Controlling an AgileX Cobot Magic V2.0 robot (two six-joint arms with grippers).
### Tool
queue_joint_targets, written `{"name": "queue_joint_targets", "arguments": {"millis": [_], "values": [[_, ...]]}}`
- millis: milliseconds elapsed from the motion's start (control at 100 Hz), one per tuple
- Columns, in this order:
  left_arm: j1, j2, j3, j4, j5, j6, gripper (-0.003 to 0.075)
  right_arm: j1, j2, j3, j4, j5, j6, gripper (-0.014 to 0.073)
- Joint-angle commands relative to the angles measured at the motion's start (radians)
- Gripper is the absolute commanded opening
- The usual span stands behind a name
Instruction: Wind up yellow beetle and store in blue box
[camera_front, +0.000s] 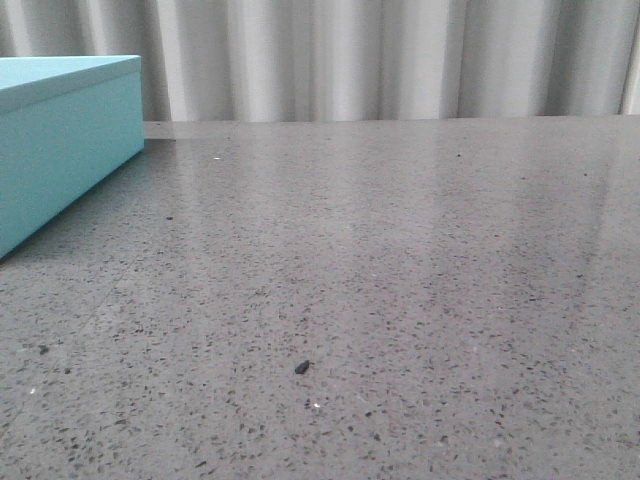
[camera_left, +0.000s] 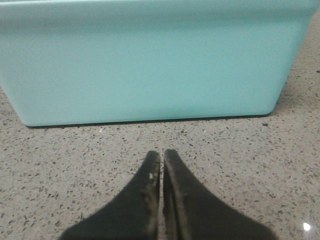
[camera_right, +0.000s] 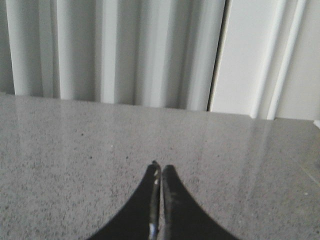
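The blue box (camera_front: 60, 140) stands at the far left of the table with its lid on. In the left wrist view its broad turquoise side (camera_left: 150, 65) fills the upper part of the picture. My left gripper (camera_left: 161, 153) hovers low over the table a short way in front of that side, shut with nothing between its fingers. My right gripper (camera_right: 160, 167) is also shut and empty, above bare table and pointing toward the curtain. The yellow beetle is out of view in every frame. Neither gripper shows in the front view.
The table is grey speckled stone (camera_front: 400, 260). A small dark speck (camera_front: 302, 367) lies near its front middle. A pale pleated curtain (camera_front: 380, 55) hangs behind the far edge, and a white panel (camera_right: 265, 55) stands to one side in the right wrist view.
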Motion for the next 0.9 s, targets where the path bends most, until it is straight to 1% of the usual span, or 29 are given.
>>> {"name": "queue_joint_targets", "arguments": {"millis": [0, 80, 180, 330, 460, 480, 490, 630, 780, 830, 890], "values": [[0.001, -0.031, 0.027, -0.009, -0.05, -0.01, -0.0021, -0.007, 0.012, 0.005, -0.02, -0.103, -0.001, -0.0041], [0.001, -0.031, 0.027, -0.009, -0.05, -0.01, -0.0021, -0.011, 0.012, 0.034, -0.02, -0.122, -0.001, -0.0041], [0.001, -0.031, 0.027, -0.009, -0.05, -0.01, -0.0021, -0.026, 0.012, 0.089, -0.014, -0.195, -0.001, -0.0041], [0.001, -0.031, 0.027, -0.009, -0.05, -0.01, -0.0021, -0.076, 0.012, 0.162, 0.084, -0.318, -0.001, -0.0041], [0.001, -0.031, 0.027, -0.009, -0.05, -0.01, -0.0021, -0.105, 0.012, 0.218, 0.104, -0.357, -0.001, -0.0041], [0.001, -0.031, 0.027, -0.009, -0.05, -0.01, -0.0021, -0.105, 0.012, 0.218, 0.107, -0.35, -0.001, -0.0041], [0.001, -0.031, 0.027, -0.009, -0.05, -0.01, -0.0021, -0.105, 0.012, 0.216, 0.107, -0.312, -0.001, -0.0041], [0.001, -0.031, 0.027, -0.009, -0.05, -0.01, -0.0021, -0.105, -0.031, 0.216, 0.108, -0.218, -0.011, -0.0041], [0.001, -0.031, 0.027, -0.009, -0.052, -0.01, -0.0021, -0.105, -0.032, 0.216, 0.116, -0.105, -0.016, -0.0041], [0.001, -0.031, 0.027, -0.009, -0.052, -0.01, -0.0021, -0.105, -0.032, 0.216, 0.135, -0.064, -0.037, -0.0041], [0.001, -0.031, 0.027, -0.009, -0.052, -0.01, -0.0021, -0.105, -0.032, 0.216, 0.204, -0.015, -0.105, -0.0041]]}}
